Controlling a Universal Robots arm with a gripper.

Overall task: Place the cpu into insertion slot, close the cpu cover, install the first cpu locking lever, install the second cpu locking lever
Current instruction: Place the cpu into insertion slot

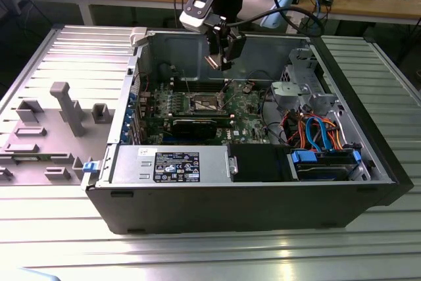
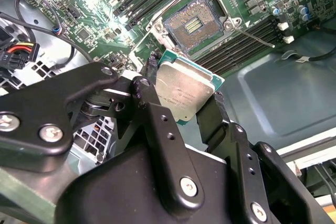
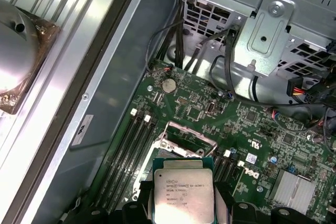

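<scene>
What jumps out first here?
The cpu, silver top showing, is clamped in the gripper and hangs above the green board. Just beyond it in the second wrist view, the insertion slot sits bare, with its contacts exposed. In the exterior view, the open case lies on a ribbed metal table.
</scene>
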